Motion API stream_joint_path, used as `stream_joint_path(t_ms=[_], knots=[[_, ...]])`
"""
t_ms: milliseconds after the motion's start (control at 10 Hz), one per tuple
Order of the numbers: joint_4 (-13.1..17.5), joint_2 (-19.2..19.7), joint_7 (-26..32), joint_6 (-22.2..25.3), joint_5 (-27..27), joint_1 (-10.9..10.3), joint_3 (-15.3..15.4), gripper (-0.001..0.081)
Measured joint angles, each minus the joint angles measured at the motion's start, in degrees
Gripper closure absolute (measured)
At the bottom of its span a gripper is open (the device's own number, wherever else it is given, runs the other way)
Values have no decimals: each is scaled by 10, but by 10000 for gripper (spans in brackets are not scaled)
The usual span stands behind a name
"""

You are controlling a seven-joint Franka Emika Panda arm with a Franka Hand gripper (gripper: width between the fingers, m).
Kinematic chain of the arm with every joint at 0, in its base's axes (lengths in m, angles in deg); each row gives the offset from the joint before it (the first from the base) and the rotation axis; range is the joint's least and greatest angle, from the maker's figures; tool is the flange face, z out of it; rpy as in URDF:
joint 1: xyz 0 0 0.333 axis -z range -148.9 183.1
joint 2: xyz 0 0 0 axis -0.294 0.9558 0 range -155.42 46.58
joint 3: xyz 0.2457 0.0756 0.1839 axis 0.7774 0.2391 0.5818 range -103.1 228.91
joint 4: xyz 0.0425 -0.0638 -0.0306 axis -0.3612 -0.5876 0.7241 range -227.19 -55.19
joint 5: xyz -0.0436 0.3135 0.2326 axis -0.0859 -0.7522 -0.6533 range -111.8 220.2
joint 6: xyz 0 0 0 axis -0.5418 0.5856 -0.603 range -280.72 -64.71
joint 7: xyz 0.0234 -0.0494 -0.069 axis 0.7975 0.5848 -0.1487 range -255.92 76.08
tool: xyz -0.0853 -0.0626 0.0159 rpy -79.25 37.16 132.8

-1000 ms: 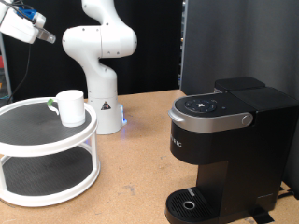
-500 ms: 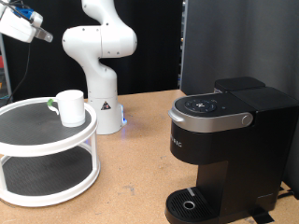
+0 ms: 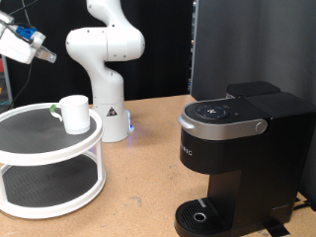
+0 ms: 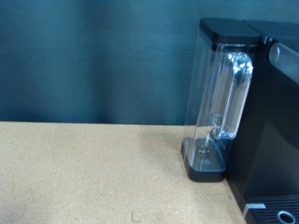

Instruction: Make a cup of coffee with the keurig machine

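Note:
The white cup (image 3: 75, 113) stands upright on the top tier of a round white two-tier stand (image 3: 39, 148) at the exterior view's left, its greenish handle pointing left. The black keurig machine (image 3: 235, 158) stands at the right with its grey lid handle down and nothing on its round drip base (image 3: 200, 214). My gripper (image 3: 46, 56) hangs high at the top left, well above and to the left of the cup, with nothing seen between its fingers. The wrist view shows the machine's clear water tank (image 4: 222, 103) and black body (image 4: 277, 121); my fingers do not show there.
The white arm's base (image 3: 107, 104) stands behind the stand on the brown tabletop (image 3: 148, 188). A dark curtain hangs behind the machine. Open tabletop lies between the stand and the machine.
My gripper has dropped a little lower at the exterior view's top left. The cup and the machine have not moved.

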Motion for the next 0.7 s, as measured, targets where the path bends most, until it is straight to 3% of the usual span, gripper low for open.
stream_joint_path(t_ms=[700], knots=[[-38,40,63,-82,13,0,-21,799]])
